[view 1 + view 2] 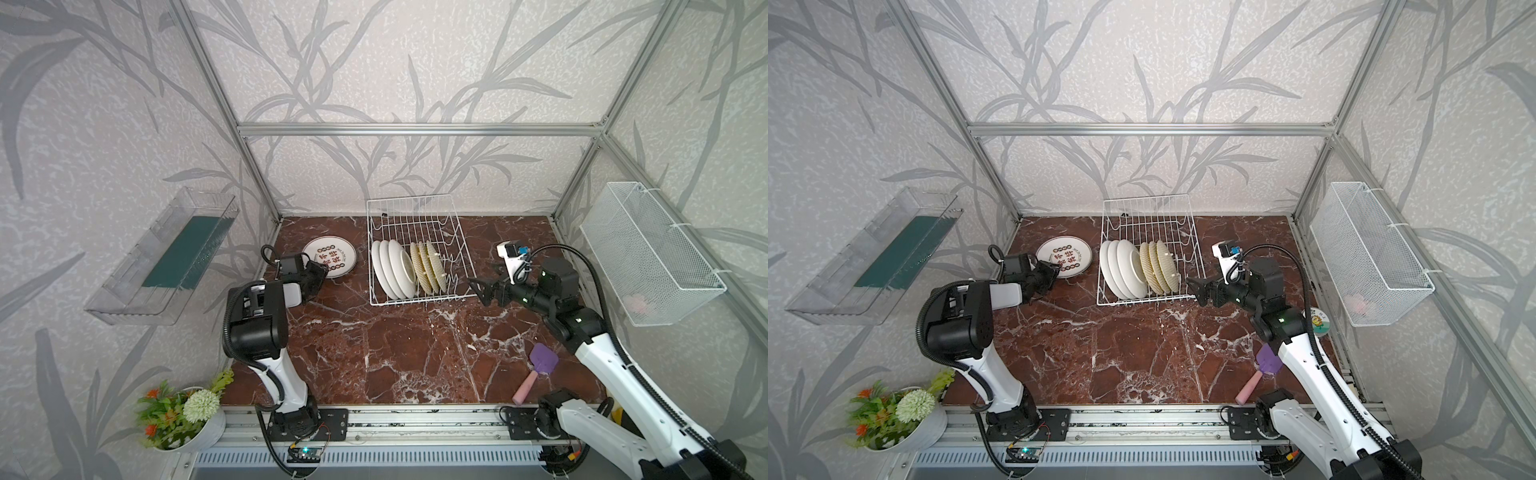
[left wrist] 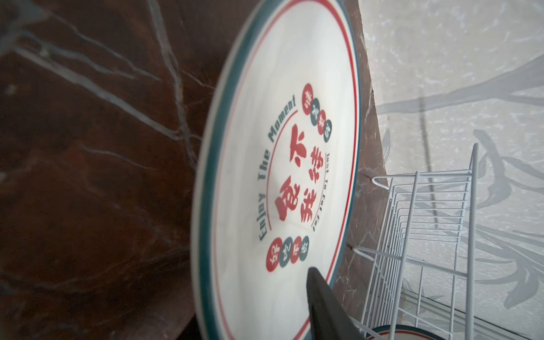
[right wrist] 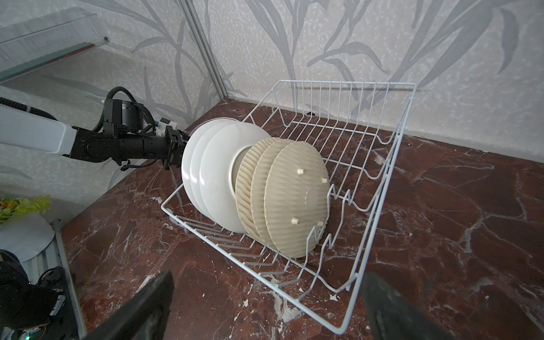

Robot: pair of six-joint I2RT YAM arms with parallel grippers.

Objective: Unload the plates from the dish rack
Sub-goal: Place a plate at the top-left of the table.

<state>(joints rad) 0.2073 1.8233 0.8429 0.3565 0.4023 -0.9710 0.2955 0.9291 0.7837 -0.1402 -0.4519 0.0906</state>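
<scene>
Marble-red bench (image 1: 415, 353) carries one printed plate (image 1: 329, 261) lying flat and face up at the far left, just left of the dish rack (image 1: 407, 198) and not touching it. The left end effector (image 1: 320, 274) sits at that plate's near rim. The left wrist view shows one finger (image 2: 323, 303) over the rim and hides the other, so I cannot tell whether it is gripping or free. I judge the step in hand to be setting this plate down and releasing it.

Six plates stand on edge in the rack's near half: three white plates (image 1: 390, 268) on the left and three yellow woven plates (image 1: 428, 266) packed close to their right. The right end effector (image 1: 478, 291) hangs wide and empty just right of the rack's near right corner, facing the yellow plates' undersides.

The next move likely calls for the left one to back clear of the rim without dragging the plate. A grip on the top edge of an end plate would follow, with a straight lift out of the tines before any swing sideways.

The rack's low wire side stands between the right end effector and the yellow plates, so coming in from above looks safer. The printed plate lies close to the bench's left edge. The middle and near bench are bare, apart from a purple spatula (image 1: 540, 365) near right.
</scene>
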